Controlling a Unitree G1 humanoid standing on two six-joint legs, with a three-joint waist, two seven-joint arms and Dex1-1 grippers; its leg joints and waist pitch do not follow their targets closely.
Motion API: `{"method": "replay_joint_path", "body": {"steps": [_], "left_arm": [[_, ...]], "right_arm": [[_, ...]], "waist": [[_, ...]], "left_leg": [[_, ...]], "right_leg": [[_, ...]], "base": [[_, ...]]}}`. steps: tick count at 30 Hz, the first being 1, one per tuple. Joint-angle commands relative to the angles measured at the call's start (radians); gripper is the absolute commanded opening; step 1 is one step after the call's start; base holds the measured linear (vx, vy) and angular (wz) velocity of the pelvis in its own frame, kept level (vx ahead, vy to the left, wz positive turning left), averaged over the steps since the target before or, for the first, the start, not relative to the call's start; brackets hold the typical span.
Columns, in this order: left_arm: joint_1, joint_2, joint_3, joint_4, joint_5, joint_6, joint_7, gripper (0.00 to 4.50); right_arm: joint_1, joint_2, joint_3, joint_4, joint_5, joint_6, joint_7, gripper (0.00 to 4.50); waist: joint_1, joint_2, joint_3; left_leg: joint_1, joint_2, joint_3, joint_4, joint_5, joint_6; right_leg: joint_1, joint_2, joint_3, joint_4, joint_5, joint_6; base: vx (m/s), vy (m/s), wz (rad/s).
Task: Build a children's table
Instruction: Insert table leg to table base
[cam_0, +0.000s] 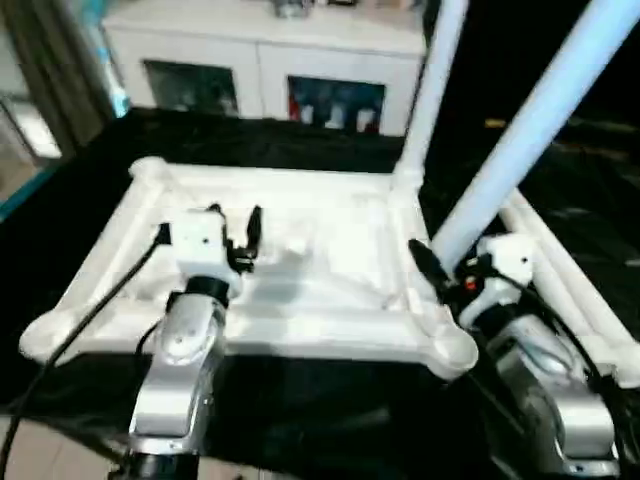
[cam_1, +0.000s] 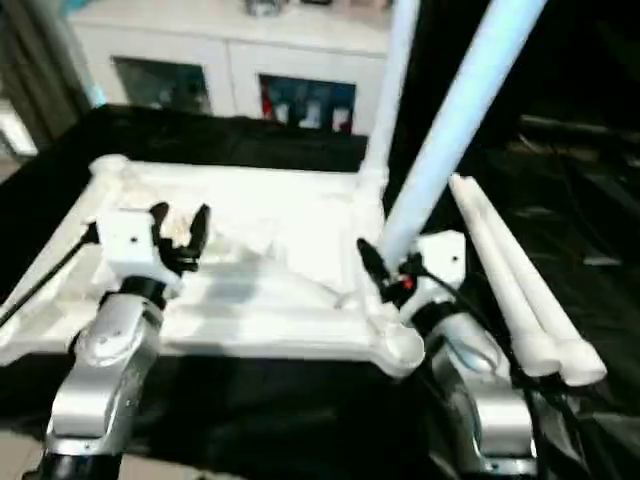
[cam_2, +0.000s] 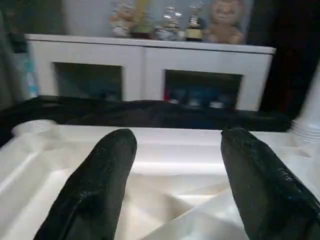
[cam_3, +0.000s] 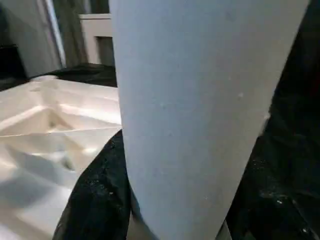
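Note:
The children's table top (cam_0: 330, 322) lies upside down on a black cloth, ribbed underside up. One white leg (cam_0: 432, 90) stands upright in its far right corner socket. My right gripper (cam_0: 445, 262) is shut on a second leg (cam_0: 540, 120), which leans up and to the right, its lower end by the near right corner socket (cam_0: 452, 350). In the right wrist view this leg (cam_3: 200, 110) runs close past a black finger (cam_3: 95, 195). Two more legs (cam_1: 505, 290) lie on the cloth to the right. My left gripper (cam_0: 235, 235) hovers open over the left part of the underside (cam_2: 175, 175), holding nothing.
A white cabinet (cam_0: 260, 50) stands behind the work area, with trophies and toys (cam_2: 175, 25) on top. The black cloth (cam_0: 60, 220) surrounds the table top. Light floor (cam_0: 40, 450) shows at the near left.

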Motion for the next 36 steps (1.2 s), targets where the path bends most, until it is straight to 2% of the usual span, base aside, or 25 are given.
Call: {"method": "replay_joint_path", "body": {"steps": [1,3,6,8,9,11,12,13,14,15,16,17,18,19,22,23,24,25,26,27,28,29,33,34,36], "left_arm": [[0.004,0.003,0.004,0.015,-0.004,-0.001,-0.008,3.12],[0.003,0.020,-0.007,0.017,-0.007,0.003,-0.033,3.12],[0.000,0.062,-0.039,0.027,-0.022,0.011,-0.111,3.12],[-0.001,0.080,-0.055,0.031,-0.036,0.004,-0.164,3.12],[-0.008,0.113,-0.089,0.026,-0.109,0.011,-0.313,3.12],[-0.016,0.147,-0.120,0.018,-0.193,0.022,-0.476,3.47],[-0.016,0.147,-0.120,0.018,-0.193,0.022,-0.476,3.47],[-0.038,0.212,-0.189,0.024,-0.234,0.046,-0.662,3.50],[-0.055,0.257,-0.241,0.034,-0.222,0.049,-0.749,3.61],[-0.057,0.260,-0.246,0.035,-0.221,0.050,-0.756,3.77],[-0.085,0.305,-0.299,0.061,-0.173,0.046,-0.813,3.88],[-0.128,0.351,-0.352,0.104,-0.108,0.025,-0.871,3.88],[-0.159,0.352,-0.374,0.140,-0.086,0.039,-0.890,3.88],[-0.178,0.348,-0.385,0.161,-0.078,0.053,-0.899,3.88],[-0.229,0.343,-0.430,0.204,-0.055,0.062,-0.942,3.88],[-0.281,0.318,-0.463,0.255,-0.036,0.074,-0.950,3.88],[-0.289,0.313,-0.466,0.262,-0.034,0.076,-0.950,3.88],[-0.314,0.303,-0.479,0.284,-0.037,0.083,-0.951,3.72],[-0.362,0.279,-0.494,0.314,-0.061,0.141,-0.967,3.60],[-0.378,0.273,-0.500,0.323,-0.070,0.161,-0.982,3.60],[-0.391,0.265,-0.507,0.326,-0.073,0.185,-0.990,3.49],[-0.399,0.259,-0.510,0.331,-0.070,0.196,-0.998,3.33],[-0.412,0.243,-0.521,0.340,-0.047,0.229,-1.002,3.13],[-0.413,0.241,-0.534,0.351,-0.030,0.222,-1.002,3.05],[-0.419,0.238,-0.554,0.377,0.004,0.205,-0.984,2.86]], "right_arm": [[0.002,-0.003,-0.005,-0.007,-0.005,-0.010,-0.004,1.93],[0.003,0.000,-0.014,-0.006,-0.002,-0.005,-0.014,1.93],[0.004,0.010,-0.033,0.000,0.008,-0.005,-0.033,1.93],[0.003,0.009,-0.032,-0.001,0.022,-0.001,-0.023,1.93],[-0.011,-0.009,-0.027,0.001,0.029,0.004,0.000,1.93],[-0.030,-0.030,-0.021,0.013,0.025,-0.010,0.027,1.93],[-0.030,-0.030,-0.021,0.013,0.025,-0.010,0.027,1.93],[-0.047,-0.064,-0.029,0.026,0.030,-0.025,0.063,1.93],[-0.056,-0.084,-0.039,0.028,0.043,-0.022,0.087,1.93],[-0.056,-0.086,-0.040,0.028,0.044,-0.022,0.088,1.93],[-0.067,-0.105,-0.059,0.033,0.068,-0.001,0.110,1.93],[-0.081,-0.133,-0.077,0.039,0.089,0.020,0.140,1.93],[-0.083,-0.147,-0.089,0.038,0.103,0.036,0.153,1.93],[-0.083,-0.157,-0.097,0.037,0.111,0.047,0.161,1.93],[-0.068,-0.182,-0.109,0.015,0.132,0.068,0.182,1.93],[-0.036,-0.205,-0.112,-0.009,0.132,0.067,0.199,1.93],[-0.031,-0.209,-0.113,-0.012,0.131,0.067,0.200,1.93],[-0.018,-0.221,-0.114,-0.019,0.129,0.063,0.204,1.93],[-0.001,-0.236,-0.132,-0.041,0.142,0.075,0.202,1.93],[0.006,-0.238,-0.141,-0.051,0.151,0.082,0.200,1.93],[0.017,-0.239,-0.145,-0.059,0.151,0.085,0.196,1.93],[0.022,-0.241,-0.148,-0.064,0.150,0.088,0.196,1.93],[0.045,-0.231,-0.149,-0.076,0.140,0.090,0.175,1.93],[0.051,-0.228,-0.143,-0.079,0.138,0.089,0.172,1.93],[0.058,-0.224,-0.132,-0.085,0.135,0.089,0.165,1.93]], "waist": [[-0.001,0.005,-0.036],[0.000,0.002,-0.027],[0.002,0.006,-0.032],[0.001,0.006,-0.035],[0.003,0.005,-0.037],[0.003,0.017,-0.040],[0.003,0.012,-0.040],[0.005,0.019,-0.041],[0.010,0.010,-0.044],[0.010,0.012,-0.046],[0.008,-0.007,-0.046],[0.013,0.003,-0.046],[0.011,-0.007,-0.051],[0.013,-0.004,-0.052],[0.023,-0.003,-0.064],[0.026,0.006,-0.069],[0.029,0.012,-0.069],[0.028,0.008,-0.068],[0.029,0.029,-0.067],[0.031,0.021,-0.065],[0.032,0.033,-0.065],[0.028,0.024,-0.063],[0.020,0.029,-0.056],[0.020,0.041,-0.056],[0.018,0.039,-0.057]], "left_leg": [[0.017,0.063,-0.006,-0.106,-0.283,0.012],[0.032,0.059,0.003,-0.110,-0.408,-0.031],[0.017,0.058,-0.003,-0.118,-0.380,-0.050],[0.011,0.058,-0.002,-0.120,-0.352,-0.045],[0.011,0.056,-0.001,-0.119,-0.334,-0.039],[0.008,0.056,0.000,-0.121,-0.326,-0.040],[0.008,0.057,0.002,-0.122,-0.326,-0.037],[0.009,0.056,0.001,-0.122,-0.318,-0.038],[0.009,0.057,0.004,-0.121,-0.295,-0.024],[0.008,0.057,0.007,-0.119,-0.258,-0.011],[0.003,0.055,0.012,-0.118,-0.234,0.002],[0.005,0.056,0.013,-0.118,-0.199,0.018],[0.006,0.056,0.020,-0.114,-0.173,0.026],[0.003,0.055,0.022,-0.113,-0.150,0.028],[0.003,0.057,0.031,-0.106,-0.033,0.048],[0.004,0.057,0.033,-0.100,0.004,0.061],[0.007,0.059,0.035,-0.097,0.006,0.068],[0.002,0.059,0.035,-0.098,0.000,0.073],[0.003,0.059,0.034,-0.099,-0.025,0.069],[0.007,0.059,0.035,-0.101,-0.053,0.063],[0.006,0.059,0.034,-0.102,-0.064,0.060],[0.002,0.060,0.035,-0.103,-0.082,0.060],[-0.004,0.057,0.037,-0.109,-0.131,0.049],[-0.003,0.057,0.035,-0.110,-0.140,0.044],[-0.002,0.057,0.036,-0.109,-0.146,0.039]], "right_leg": [[0.036,-0.045,0.024,-0.084,-0.132,-0.252],[0.018,-0.051,0.029,-0.108,-0.376,-0.186],[0.021,-0.054,0.031,-0.110,-0.386,-0.138],[0.023,-0.054,0.031,-0.107,-0.352,-0.135],[0.023,-0.056,0.032,-0.108,-0.344,-0.136],[0.022,-0.055,0.034,-0.104,-0.320,-0.150],[0.019,-0.053,0.034,-0.103,-0.303,-0.161],[0.020,-0.055,0.034,-0.101,-0.285,-0.168],[0.022,-0.055,0.035,-0.098,-0.262,-0.176],[0.024,-0.053,0.035,-0.093,-0.218,-0.187],[0.029,-0.052,0.034,-0.096,-0.203,-0.185],[0.031,-0.055,0.035,-0.094,-0.195,-0.185],[0.033,-0.054,0.035,-0.093,-0.173,-0.191],[0.036,-0.053,0.035,-0.090,-0.154,-0.193],[0.040,-0.050,0.033,-0.074,0.032,-0.232],[0.038,-0.047,0.031,-0.069,0.108,-0.249],[0.036,-0.046,0.030,-0.069,0.144,-0.268],[0.040,-0.049,0.030,-0.068,0.150,-0.278],[0.039,-0.050,0.028,-0.070,0.132,-0.288],[0.042,-0.049,0.028,-0.073,0.095,-0.292],[0.043,-0.050,0.027,-0.074,0.079,-0.296],[0.047,-0.052,0.027,-0.079,0.039,-0.295],[0.046,-0.052,0.026,-0.099,-0.138,-0.261],[0.044,-0.052,0.025,-0.100,-0.163,-0.255],[0.040,-0.049,0.027,-0.105,-0.193,-0.233]], "base": [[-0.115,0.016,0.16],[-0.077,0.012,0.10],[-0.039,0.005,0.00],[-0.026,0.003,-0.01],[0.000,0.000,0.00],[0.000,0.000,0.00],[0.000,0.000,0.00],[0.000,0.000,0.00],[0.000,0.000,0.00],[0.000,0.000,0.00],[0.000,0.000,0.00],[0.000,0.000,0.00],[0.000,0.000,0.00],[0.000,0.000,0.00],[0.000,0.000,0.00],[0.000,0.000,0.00],[0.000,0.000,0.00],[0.000,0.000,0.00],[0.000,0.000,0.00],[0.000,0.000,0.00],[0.000,0.000,0.00],[0.000,0.000,0.00],[0.000,0.000,0.00],[0.000,0.000,0.00],[0.000,0.000,0.00]]}}
